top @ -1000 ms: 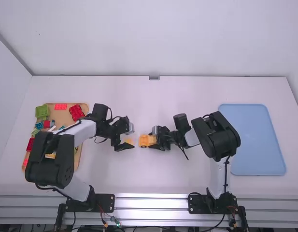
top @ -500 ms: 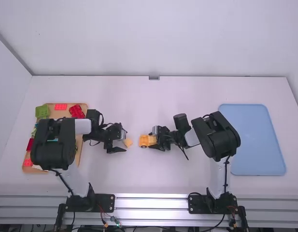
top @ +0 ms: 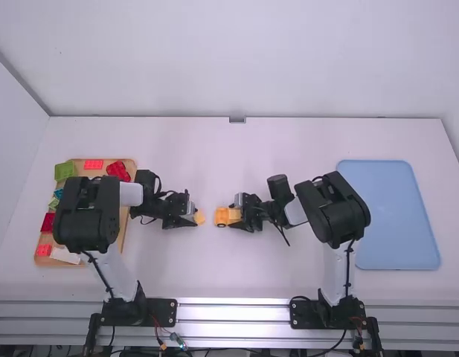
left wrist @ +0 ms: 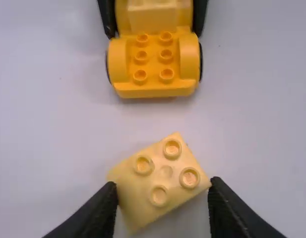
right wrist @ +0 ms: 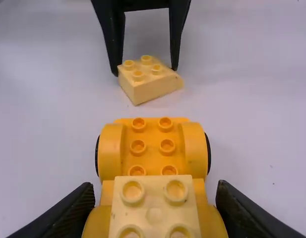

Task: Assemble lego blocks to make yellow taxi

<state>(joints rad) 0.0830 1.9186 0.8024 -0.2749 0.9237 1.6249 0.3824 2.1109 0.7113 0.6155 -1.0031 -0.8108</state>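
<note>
On the tabletop (top: 214,268), the right end effector (right wrist: 155,192) is clasping the yellow taxi body (right wrist: 153,134), presumably steadying it. Just left, the left end effector (left wrist: 163,184) is straddling a skewed pale block (left wrist: 165,172), unclenched, likely for squaring; far left, a green block (top: 65,171) is waiting.

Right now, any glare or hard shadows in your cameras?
High view: bright streaks along the metal rail, fairly even light on the white table. Right wrist view: the loose yellow brick's side looks shaded below its studs.
</note>
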